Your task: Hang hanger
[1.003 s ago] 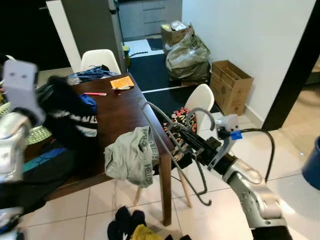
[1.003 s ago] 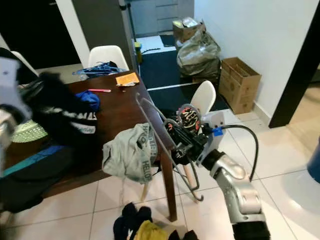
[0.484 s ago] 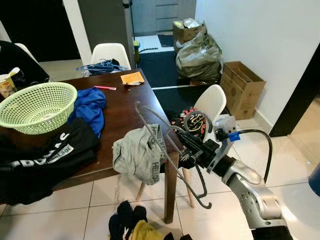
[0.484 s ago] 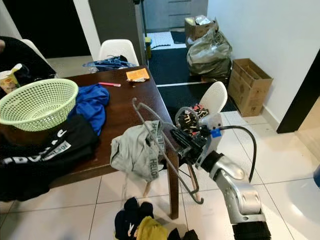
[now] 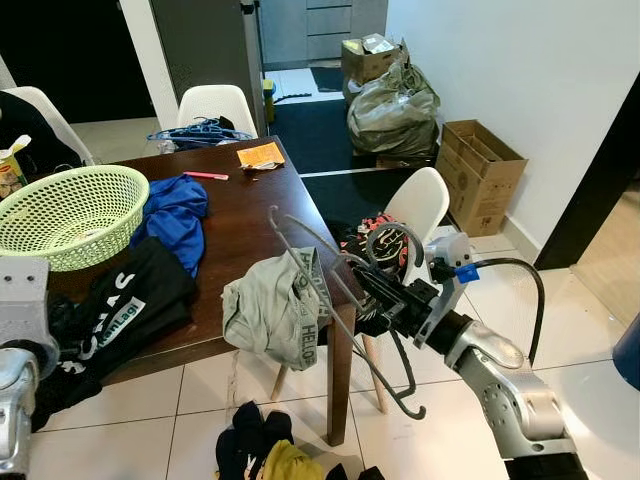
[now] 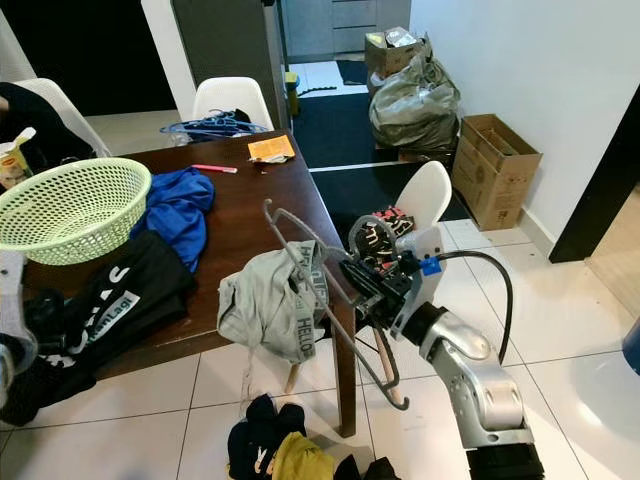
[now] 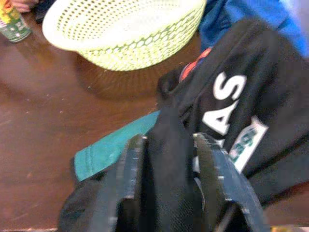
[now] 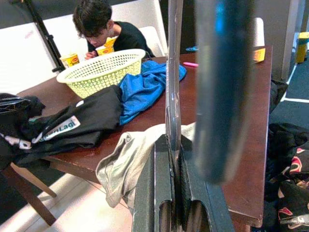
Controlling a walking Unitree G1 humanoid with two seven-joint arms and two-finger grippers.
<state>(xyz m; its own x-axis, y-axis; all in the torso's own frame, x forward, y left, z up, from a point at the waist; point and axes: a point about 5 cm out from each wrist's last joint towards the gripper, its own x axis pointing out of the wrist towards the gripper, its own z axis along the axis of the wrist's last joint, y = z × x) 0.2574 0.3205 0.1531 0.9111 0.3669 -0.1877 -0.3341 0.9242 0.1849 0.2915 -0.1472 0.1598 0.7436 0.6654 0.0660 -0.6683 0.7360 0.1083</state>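
Hanger (image 5: 340, 300) of thin bent wire is pinched in the right gripper (image 5: 372, 300); left gripper (image 7: 169, 188) clamps soft black cloth (image 7: 231, 111)

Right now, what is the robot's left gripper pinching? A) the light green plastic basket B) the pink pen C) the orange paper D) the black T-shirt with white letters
D: in the left wrist view the left gripper has its two black fingers shut on a fold of the black T-shirt with white letters, while the light green plastic basket sits apart behind it on the brown wooden table.
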